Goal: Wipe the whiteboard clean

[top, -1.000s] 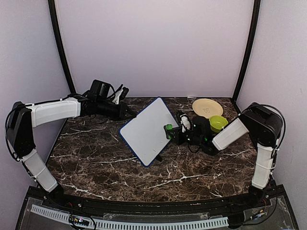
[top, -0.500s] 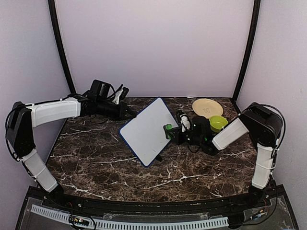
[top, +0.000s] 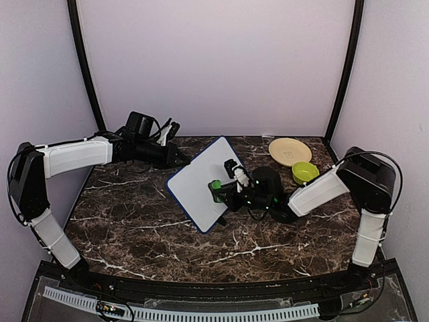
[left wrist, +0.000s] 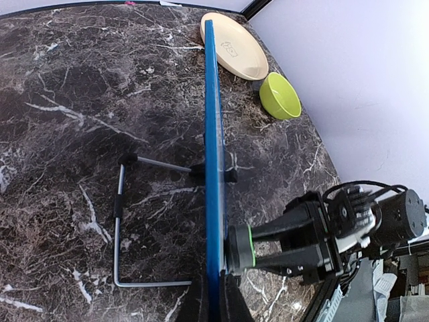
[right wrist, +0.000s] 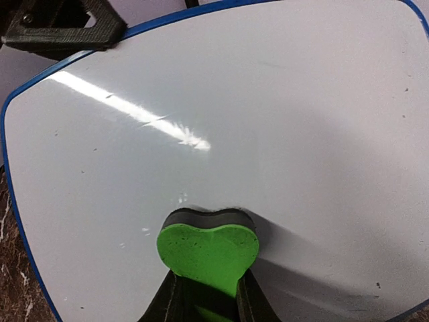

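Observation:
The whiteboard (top: 198,182) stands tilted on a wire stand, plain white with a blue rim. My left gripper (top: 182,160) is shut on its upper far edge; in the left wrist view the board shows edge-on (left wrist: 211,134) between my jaws (left wrist: 216,303). My right gripper (top: 221,190) is shut on the green eraser (top: 216,186) and presses its dark pad flat against the board's face. In the right wrist view the eraser (right wrist: 208,247) touches the clean white surface (right wrist: 255,114). The eraser also shows in the left wrist view (left wrist: 239,247), against the board.
A tan plate (top: 289,150) and a lime-green bowl (top: 305,172) sit at the back right. The bent wire stand (left wrist: 119,221) lies on the marble table (top: 134,228) behind the board.
My right gripper has moved left with the eraser, from the board's right edge onto the middle of its face. The left gripper and board have not moved.

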Tool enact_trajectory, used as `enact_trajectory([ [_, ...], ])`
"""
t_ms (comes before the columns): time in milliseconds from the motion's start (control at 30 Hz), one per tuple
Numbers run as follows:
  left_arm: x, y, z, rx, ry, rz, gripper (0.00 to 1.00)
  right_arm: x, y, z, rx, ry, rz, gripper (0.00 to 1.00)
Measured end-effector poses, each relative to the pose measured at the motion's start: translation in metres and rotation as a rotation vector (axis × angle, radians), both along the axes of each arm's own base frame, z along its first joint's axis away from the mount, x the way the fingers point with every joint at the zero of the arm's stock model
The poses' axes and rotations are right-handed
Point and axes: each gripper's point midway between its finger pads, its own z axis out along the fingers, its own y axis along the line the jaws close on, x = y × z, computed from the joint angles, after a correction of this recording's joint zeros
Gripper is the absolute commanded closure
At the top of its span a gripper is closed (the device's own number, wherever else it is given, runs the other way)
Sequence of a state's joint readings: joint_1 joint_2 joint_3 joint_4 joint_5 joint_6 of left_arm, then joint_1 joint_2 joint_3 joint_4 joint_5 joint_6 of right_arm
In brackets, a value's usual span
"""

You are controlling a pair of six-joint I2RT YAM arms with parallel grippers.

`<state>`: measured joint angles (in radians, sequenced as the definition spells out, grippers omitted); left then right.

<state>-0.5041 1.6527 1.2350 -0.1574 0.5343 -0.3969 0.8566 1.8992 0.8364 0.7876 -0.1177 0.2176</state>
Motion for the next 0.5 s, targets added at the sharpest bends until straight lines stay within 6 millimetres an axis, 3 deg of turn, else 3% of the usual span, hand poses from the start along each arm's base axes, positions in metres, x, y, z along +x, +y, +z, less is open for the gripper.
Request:
enact_trajectory([
  [133,0.0,0.0,0.0,-0.001,0.0,-0.001,1.0,-0.025,0.016,0.001,-0.011,-0.006,0.052,0.99],
  [233,0.0,0.0,0.0,-0.001,0.001,-0.001,1.0,-0.034,0.017,-0.005,-0.021,0.003,0.065,0.99],
  [333,0.0,0.0,0.0,-0.001,0.001,-0.001,1.0,-0.025,0.007,-0.01,-0.026,0.018,0.04,1.0],
  [500,0.0,0.0,-0.001,0.0,0.001,-0.001,1.0,0.006,-0.02,-0.014,-0.011,0.054,-0.043,1.0],
])
